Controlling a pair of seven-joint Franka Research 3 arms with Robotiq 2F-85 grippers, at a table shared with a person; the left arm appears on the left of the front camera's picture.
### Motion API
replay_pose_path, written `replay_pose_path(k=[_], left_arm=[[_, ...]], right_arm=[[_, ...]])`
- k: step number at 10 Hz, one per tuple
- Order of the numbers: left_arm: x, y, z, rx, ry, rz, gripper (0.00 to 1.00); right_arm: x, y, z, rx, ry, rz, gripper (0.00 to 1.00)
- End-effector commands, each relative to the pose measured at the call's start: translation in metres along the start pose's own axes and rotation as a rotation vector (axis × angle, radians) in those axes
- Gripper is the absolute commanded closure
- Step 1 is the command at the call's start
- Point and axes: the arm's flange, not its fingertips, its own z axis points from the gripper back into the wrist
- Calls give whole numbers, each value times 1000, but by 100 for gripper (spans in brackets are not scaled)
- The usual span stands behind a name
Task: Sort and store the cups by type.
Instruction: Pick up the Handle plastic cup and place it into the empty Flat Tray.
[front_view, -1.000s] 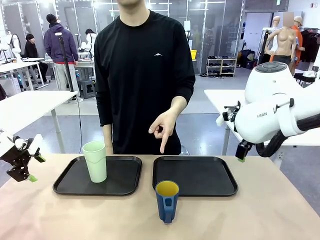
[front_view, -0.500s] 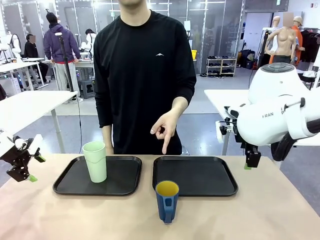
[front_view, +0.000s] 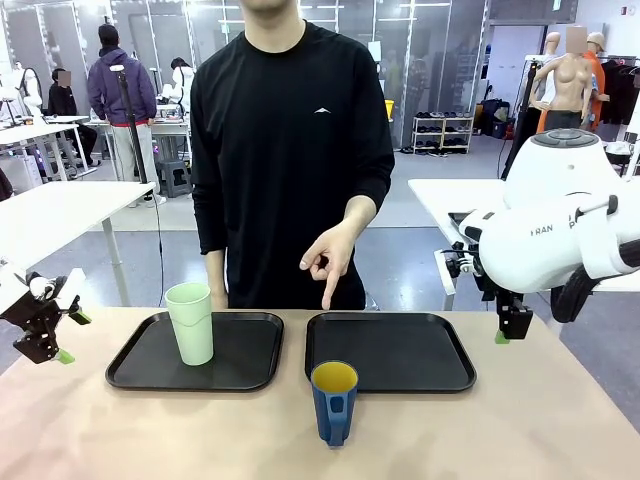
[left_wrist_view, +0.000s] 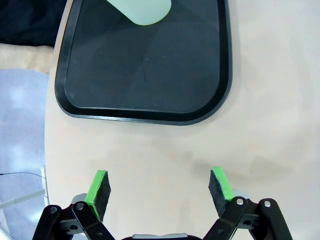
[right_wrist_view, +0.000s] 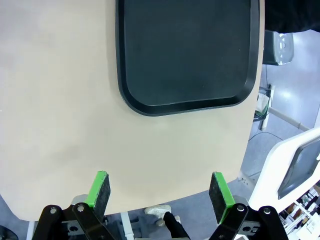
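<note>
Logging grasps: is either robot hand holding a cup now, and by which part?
Nothing is held; the left hand and right hand both stand open, empty.

Large open workroom, evenly lit. Grey floor (front_view: 420, 255), smooth. White table (front_view: 60, 212) at 9 o'clock; second white table (front_view: 440, 195) at 3 o'clock. Glass partitions (front_view: 430, 50) along the far side, 12 o'clock. Low shelf rack (front_view: 443, 132) at 1 o'clock. Stool (front_view: 172, 176) at 10 o'clock.
</note>
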Motion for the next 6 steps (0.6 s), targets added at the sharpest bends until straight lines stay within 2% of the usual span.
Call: replay_pose_path(k=[1, 2, 3, 4, 6], left_arm=[[0, -1, 1, 18, -17, -9, 0], [0, -1, 1, 18, -17, -9, 0], [0, -1, 1, 18, -17, -9, 0], [0, -1, 1, 18, -17, -9, 0], [0, -1, 1, 18, -17, -9, 0]], right_arm=[[2, -1, 1, -6, 9, -16, 0], [0, 0, 0, 0, 0, 0, 0], [-3, -1, -5, 33, 105, 34, 0], [-1, 6, -11, 68, 32, 111, 0], [4, 20, -31, 149, -112, 174, 0]])
